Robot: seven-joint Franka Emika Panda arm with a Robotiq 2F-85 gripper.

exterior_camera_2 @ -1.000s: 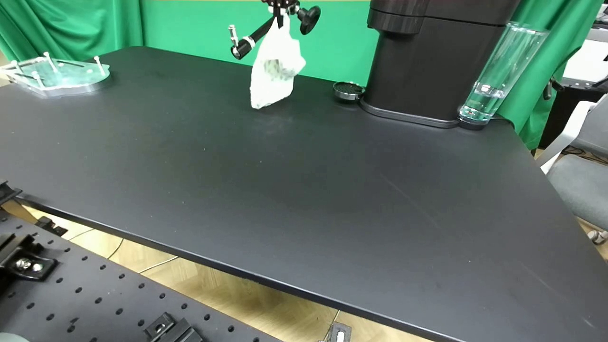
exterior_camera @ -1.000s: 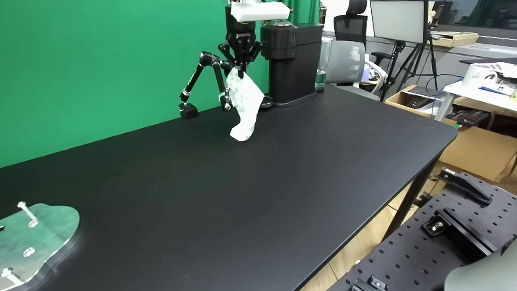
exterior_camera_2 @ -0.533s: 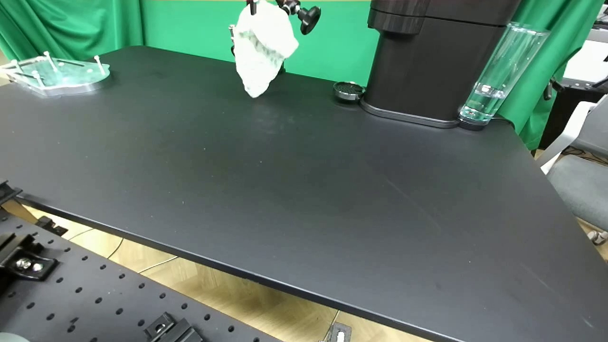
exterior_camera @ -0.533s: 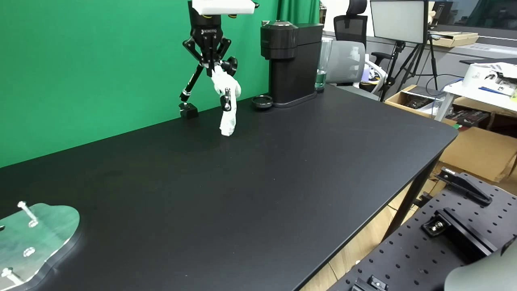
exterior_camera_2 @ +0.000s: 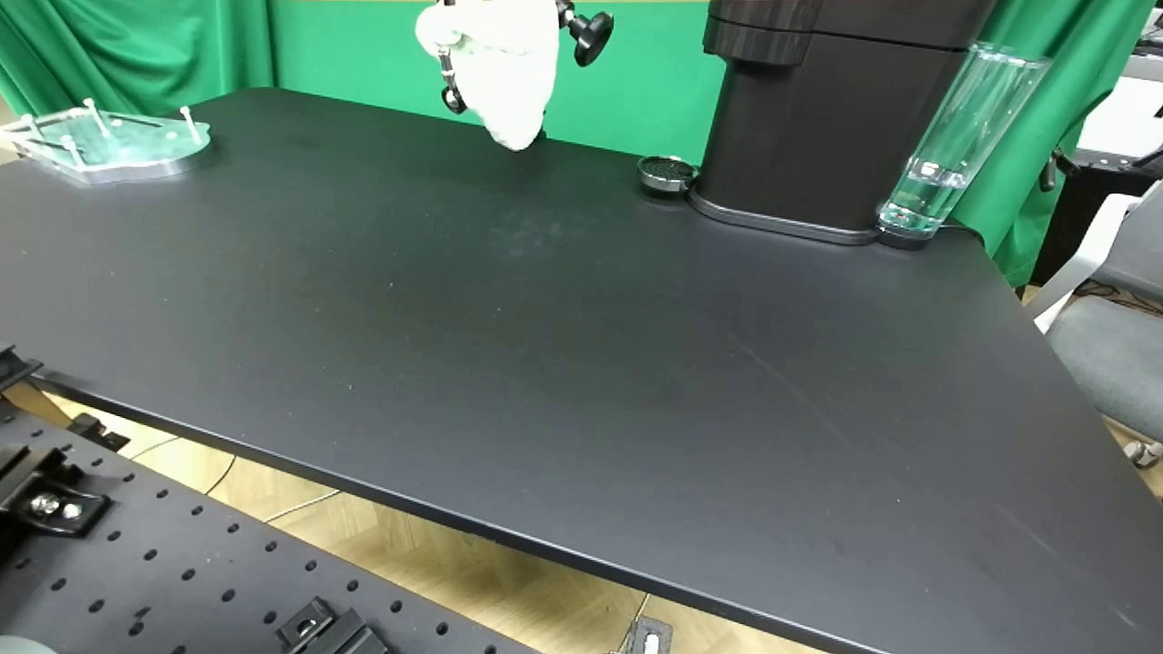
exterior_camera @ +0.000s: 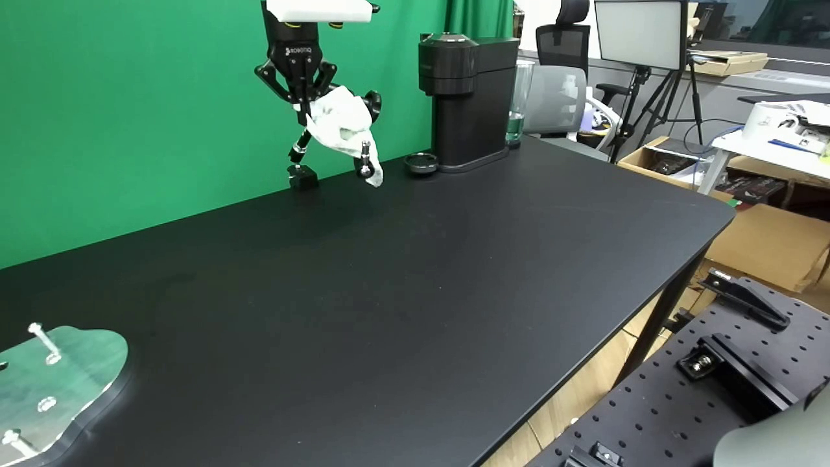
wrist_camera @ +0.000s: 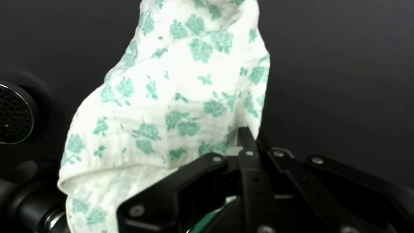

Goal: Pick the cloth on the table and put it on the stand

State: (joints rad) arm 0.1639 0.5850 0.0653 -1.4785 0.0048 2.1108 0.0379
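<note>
The cloth (exterior_camera: 338, 120) is white with a green flower print, seen closely in the wrist view (wrist_camera: 181, 106). My gripper (exterior_camera: 303, 118) is shut on its edge and holds it above the black table (exterior_camera: 415, 298); the fingertips show in the wrist view (wrist_camera: 254, 134). The cloth slants down to the right across the black jointed stand (exterior_camera: 301, 176), hiding its middle. Its lower end passes behind the stand's end joint (exterior_camera: 364, 168). Whether it rests on the stand, I cannot tell. In an exterior view the cloth (exterior_camera_2: 509, 73) hangs between the stand's end and knob (exterior_camera_2: 591, 38); the gripper is mostly above the picture.
A tall black machine (exterior_camera: 467, 104) stands at the table's back, right of the stand, with a clear water tank (exterior_camera: 517, 104) behind it. A small round black dish (exterior_camera: 421, 164) sits at its foot. A pale green plate with white pegs (exterior_camera: 71, 370) lies at the near left.
My gripper has moved left past the stand with the cloth, and somewhat up. The cloth went from hanging straight down to slanting across the stand, its lower end higher. The stand has not moved.
</note>
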